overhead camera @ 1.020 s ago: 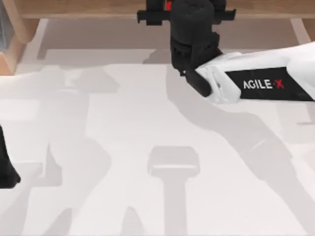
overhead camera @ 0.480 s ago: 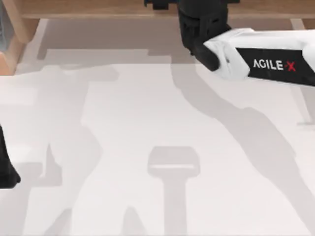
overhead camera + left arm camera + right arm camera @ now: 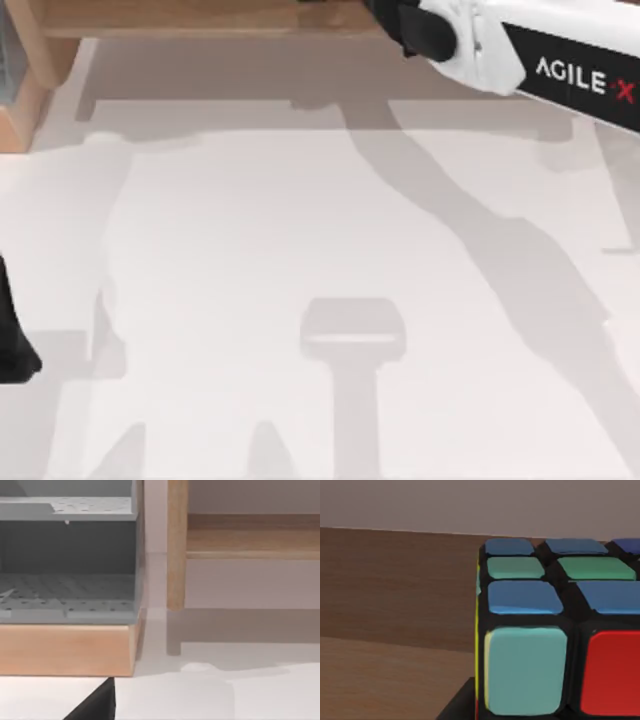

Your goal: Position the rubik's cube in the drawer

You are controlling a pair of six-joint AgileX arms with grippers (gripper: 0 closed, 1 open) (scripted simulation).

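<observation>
The rubik's cube (image 3: 545, 630) looms close in the right wrist view, with blue, green, pale teal and red squares on a black grid. One black finger (image 3: 457, 707) of my right gripper presses against its lower edge. Beneath and behind the cube are a brown wooden floor and wall; I cannot tell whether that is the drawer. In the top view my right arm (image 3: 540, 60) reaches from the right over the wooden furniture (image 3: 200, 15) at the back edge. My left arm (image 3: 10, 345) is parked at the left edge.
A wood-framed unit with grey perforated shelves (image 3: 65, 590) stands at the back left, beside a wooden post (image 3: 176, 545) and a wooden rail. The white tabletop (image 3: 300, 230) carries only shadows.
My right arm has swung toward the back of the table, and its gripper with the cube has passed beyond the top view's upper edge. The left arm has not moved.
</observation>
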